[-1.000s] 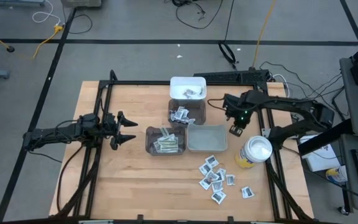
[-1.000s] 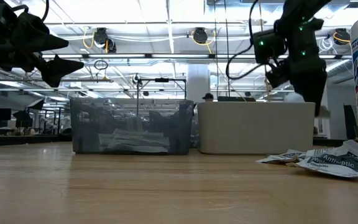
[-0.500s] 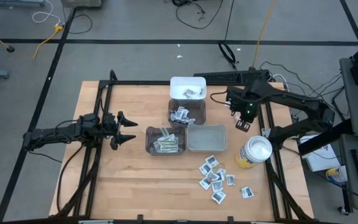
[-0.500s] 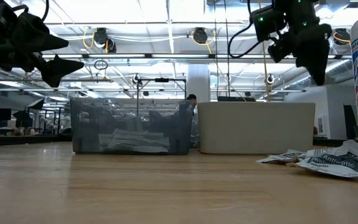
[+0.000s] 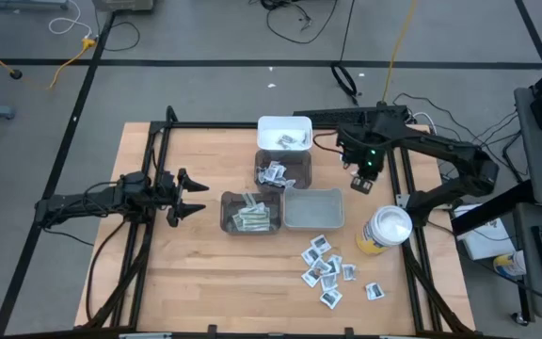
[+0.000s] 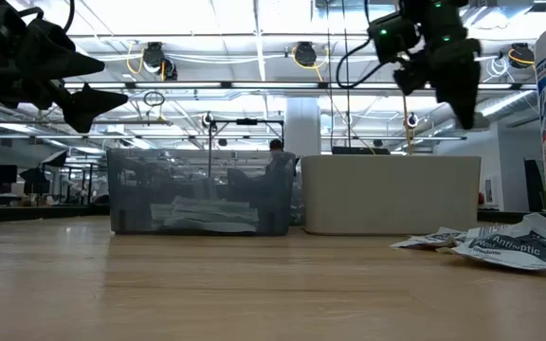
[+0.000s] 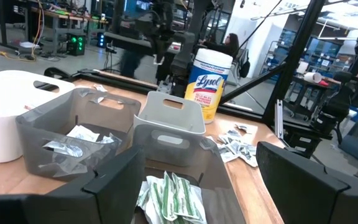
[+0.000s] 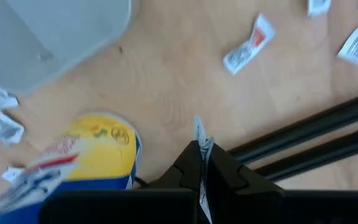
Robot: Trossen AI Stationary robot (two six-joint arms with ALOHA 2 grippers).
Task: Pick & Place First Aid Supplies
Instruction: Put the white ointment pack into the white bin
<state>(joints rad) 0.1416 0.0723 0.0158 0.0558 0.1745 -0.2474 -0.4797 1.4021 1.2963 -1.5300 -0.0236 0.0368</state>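
Since the earlier frame, right gripper (image 5: 360, 182) has shifted toward the table's far edge.
High view: right gripper beside the bins' right; packets (image 5: 325, 265) scattered near yellow canister (image 5: 384, 231); left gripper (image 5: 188, 197) waits, spread wide, left of the bins.
Low view: right gripper (image 6: 469, 106) raised above pale bin (image 6: 391, 194).
Right wrist view: fingers (image 8: 185, 168) clenched on a thin white packet (image 8: 202, 142).

Even, bright overhead light is cast on the table (image 5: 205, 273); only soft shadows are seen. Glare from ceiling lamps (image 6: 303, 52) is caught in the low view. Motion blur is shown in the right wrist view.
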